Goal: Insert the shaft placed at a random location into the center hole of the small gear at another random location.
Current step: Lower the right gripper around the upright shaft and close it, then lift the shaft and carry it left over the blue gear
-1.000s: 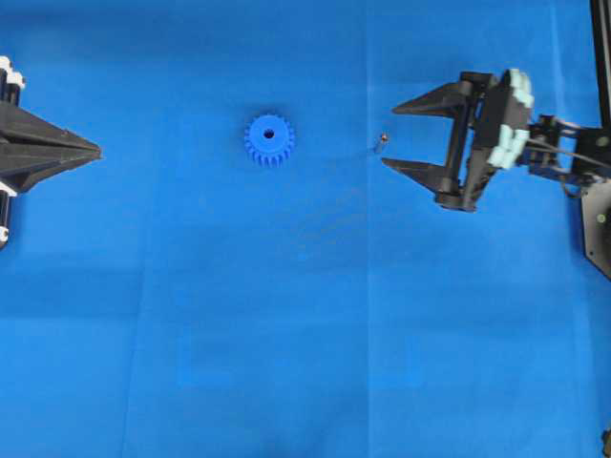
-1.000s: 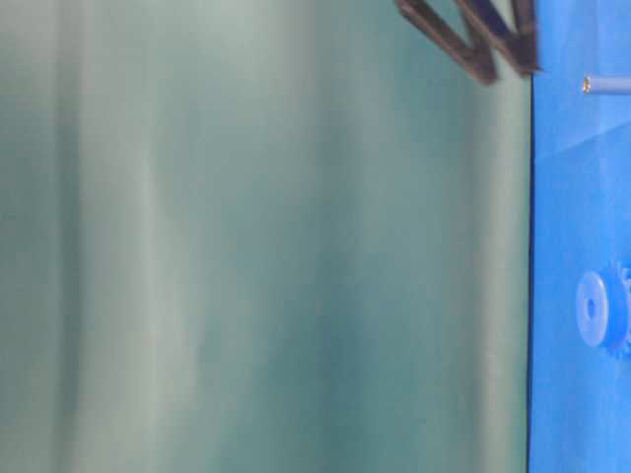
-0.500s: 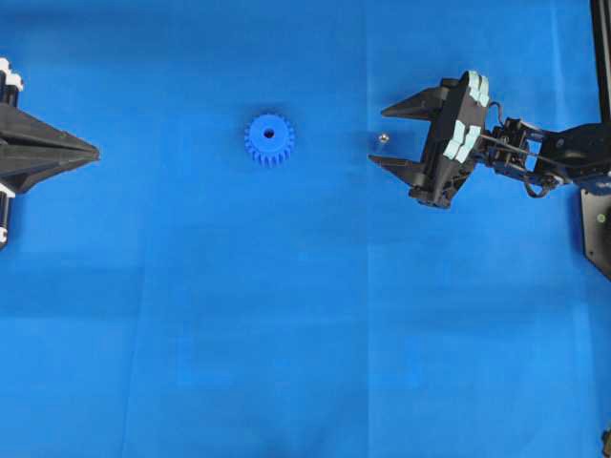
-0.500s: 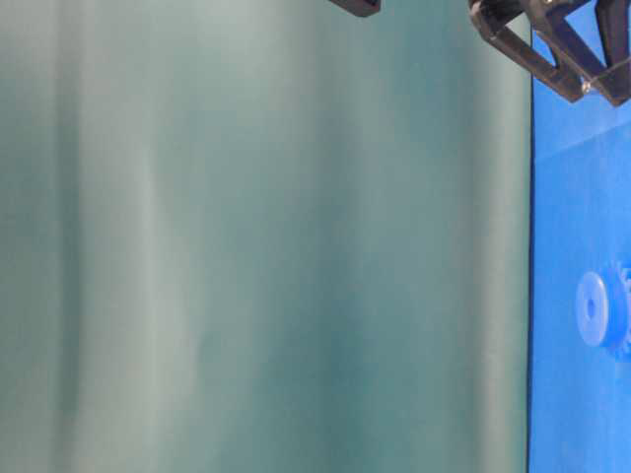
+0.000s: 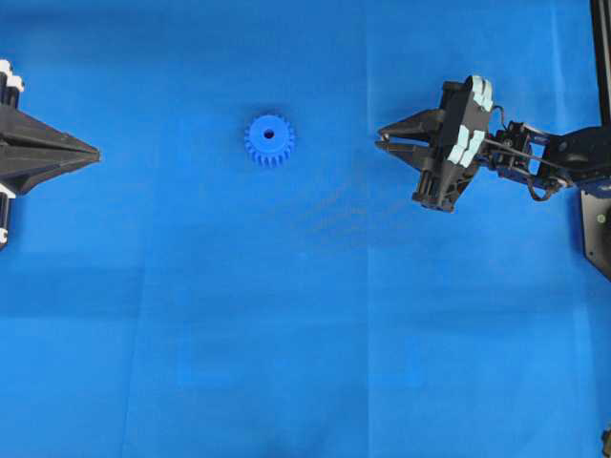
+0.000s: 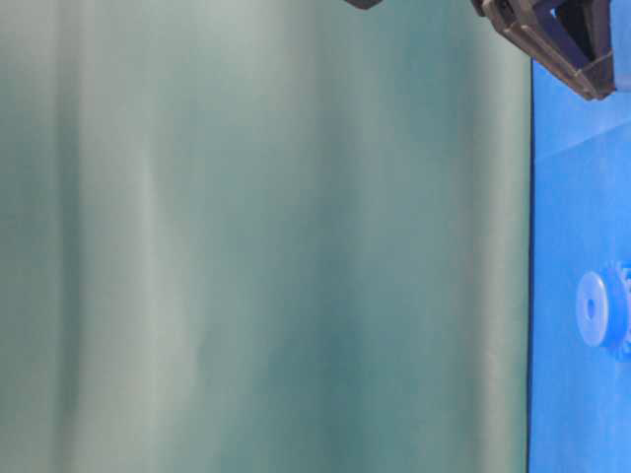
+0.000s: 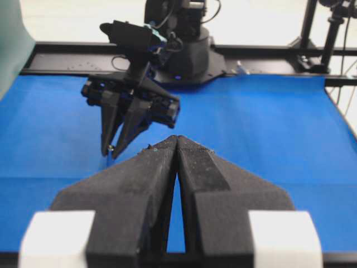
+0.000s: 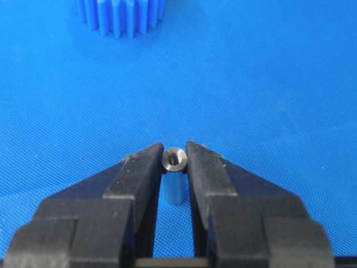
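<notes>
The right end effector [image 8: 174, 162] is clamping the stiff, slick steel shaft [image 8: 174, 159] near its top, low center; the left end effector [image 7: 177, 139] is staying together.

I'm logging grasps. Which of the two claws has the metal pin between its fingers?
The right claw: its fingers pinch the upright shaft. The left claw is shut on nothing, far across the mat from the small gear.
</notes>
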`<state>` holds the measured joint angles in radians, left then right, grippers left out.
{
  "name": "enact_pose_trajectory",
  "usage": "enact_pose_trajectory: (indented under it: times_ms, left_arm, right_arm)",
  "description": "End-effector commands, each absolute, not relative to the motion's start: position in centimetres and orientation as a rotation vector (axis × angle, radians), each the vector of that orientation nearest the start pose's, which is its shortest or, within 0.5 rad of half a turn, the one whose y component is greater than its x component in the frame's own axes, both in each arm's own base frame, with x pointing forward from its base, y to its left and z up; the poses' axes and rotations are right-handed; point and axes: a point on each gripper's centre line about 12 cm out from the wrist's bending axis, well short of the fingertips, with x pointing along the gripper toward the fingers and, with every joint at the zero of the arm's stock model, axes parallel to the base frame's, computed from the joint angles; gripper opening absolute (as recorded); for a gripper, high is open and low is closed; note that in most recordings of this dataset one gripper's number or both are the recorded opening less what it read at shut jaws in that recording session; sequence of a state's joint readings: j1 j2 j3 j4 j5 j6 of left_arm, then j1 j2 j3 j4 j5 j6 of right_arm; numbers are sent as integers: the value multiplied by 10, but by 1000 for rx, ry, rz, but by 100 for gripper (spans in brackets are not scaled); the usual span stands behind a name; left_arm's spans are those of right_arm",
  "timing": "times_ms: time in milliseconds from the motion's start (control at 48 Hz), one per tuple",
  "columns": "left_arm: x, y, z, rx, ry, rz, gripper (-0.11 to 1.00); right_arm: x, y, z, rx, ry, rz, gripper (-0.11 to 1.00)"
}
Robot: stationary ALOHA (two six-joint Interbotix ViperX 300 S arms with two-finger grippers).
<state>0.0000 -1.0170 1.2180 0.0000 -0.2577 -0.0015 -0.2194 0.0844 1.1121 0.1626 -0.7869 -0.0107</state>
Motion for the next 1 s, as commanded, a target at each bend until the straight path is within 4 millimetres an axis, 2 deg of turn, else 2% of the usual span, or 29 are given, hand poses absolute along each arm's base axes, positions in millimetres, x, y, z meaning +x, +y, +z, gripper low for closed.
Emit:
enact_pose_trajectory:
  times_ms: [0, 167, 521, 792, 980]
  left_arm:
    - [189, 0, 287, -5, -69, 0, 0]
    - [189, 0, 287, -8, -69, 2, 0]
    - [188, 0, 288, -8, -69, 0, 0]
    - [188, 0, 288, -8, -63, 2, 0]
    - [188, 0, 288, -8, -63, 2, 0]
  right_arm:
    - [295, -79, 102, 120, 367, -348, 5]
    - [295, -79, 112, 124, 344, -346, 5]
    - [289, -75, 168, 146, 291, -324, 5]
    - [295, -76, 172, 146, 294, -321, 5]
    - [323, -82, 177, 142, 280, -318, 5]
